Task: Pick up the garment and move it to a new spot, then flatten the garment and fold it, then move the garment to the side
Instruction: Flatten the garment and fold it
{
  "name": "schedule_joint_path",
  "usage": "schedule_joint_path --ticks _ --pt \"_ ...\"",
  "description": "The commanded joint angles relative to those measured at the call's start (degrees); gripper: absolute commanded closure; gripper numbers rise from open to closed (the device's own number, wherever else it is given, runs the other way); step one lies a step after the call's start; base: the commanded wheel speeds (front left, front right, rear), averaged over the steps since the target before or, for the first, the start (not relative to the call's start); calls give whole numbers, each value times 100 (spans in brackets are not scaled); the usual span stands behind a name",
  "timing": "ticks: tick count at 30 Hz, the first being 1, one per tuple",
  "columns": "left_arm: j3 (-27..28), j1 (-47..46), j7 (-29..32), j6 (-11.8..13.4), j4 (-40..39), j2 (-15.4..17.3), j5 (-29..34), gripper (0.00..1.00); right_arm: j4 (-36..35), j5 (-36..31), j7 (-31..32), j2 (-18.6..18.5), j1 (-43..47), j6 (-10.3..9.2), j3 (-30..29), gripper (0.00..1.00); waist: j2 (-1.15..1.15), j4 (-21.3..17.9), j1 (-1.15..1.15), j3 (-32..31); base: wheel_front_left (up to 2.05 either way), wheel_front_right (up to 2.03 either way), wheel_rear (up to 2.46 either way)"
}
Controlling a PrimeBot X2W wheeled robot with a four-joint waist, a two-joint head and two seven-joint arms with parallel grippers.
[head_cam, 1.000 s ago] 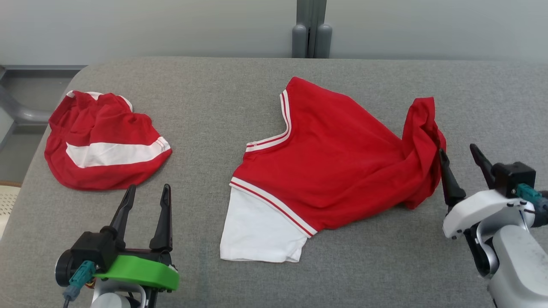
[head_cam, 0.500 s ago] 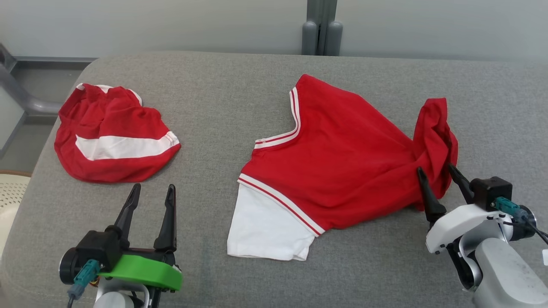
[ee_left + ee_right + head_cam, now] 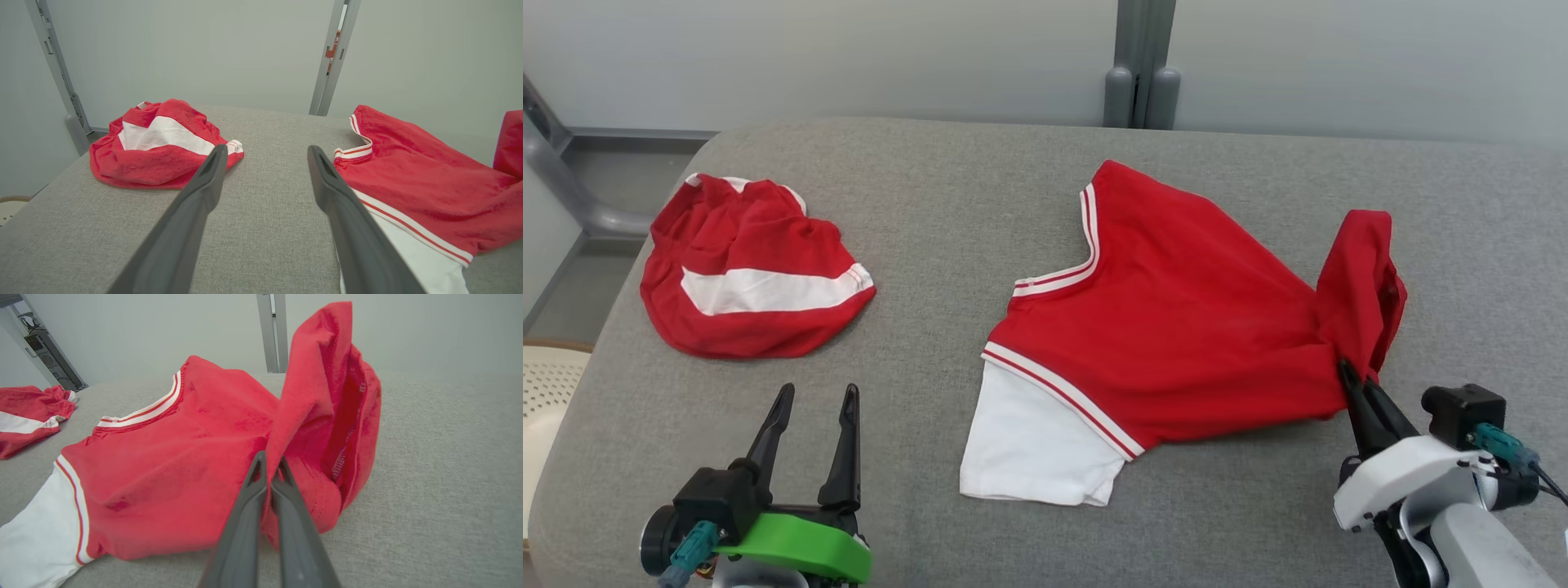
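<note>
The grey cloth-covered desk (image 3: 947, 188) carried two pieces. The garment (image 3: 1176, 327), a red shirt with a white-striped collar and a white sleeve (image 3: 1029, 445), lay right of the middle. It was mostly flat, with its right-hand end standing up in a bunched fold (image 3: 1364, 269). A second red and white cloth (image 3: 752, 278) sat crumpled at the far left, well apart from it.

My left tool (image 3: 818, 394) hung released and empty near the front edge, between the two cloths and touching neither. My right tool (image 3: 1349, 374) was clenched on the garment at the lower edge of that fold. In the right wrist view its fingertips (image 3: 256, 479) met with red cloth pinched between them.

I judged this to be part of flattening the garment, pulling out its bunched right-hand end. To do it well, I would lift the fold slightly first, so it opened out rather than dragged the shirt. The pinch looked thin and close to the hem, and a hard tug might slip it out.
</note>
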Motion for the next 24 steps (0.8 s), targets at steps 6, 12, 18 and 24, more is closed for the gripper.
schedule_joint_path --ticks 6,12,18,24 --pt "52 119 -2 -20 -49 -12 75 0 -1084 215 636 -148 905 -9 -284 100 0 -355 0 -196 0 0 0" --pt "30 63 -2 -20 -57 -30 85 0 -1810 160 1195 -72 1224 -9 -632 100 0 -390 0 -134 0 0 0" --pt "-59 -113 -2 -20 -46 0 18 0 -1625 -272 1417 -143 699 -7 -590 100 0 -208 0 61 0 0 0" --pt "-119 -278 -2 -20 -2 14 -43 0 -552 -528 1314 -235 -329 -9 -413 100 0 17 0 230 0 0 0"
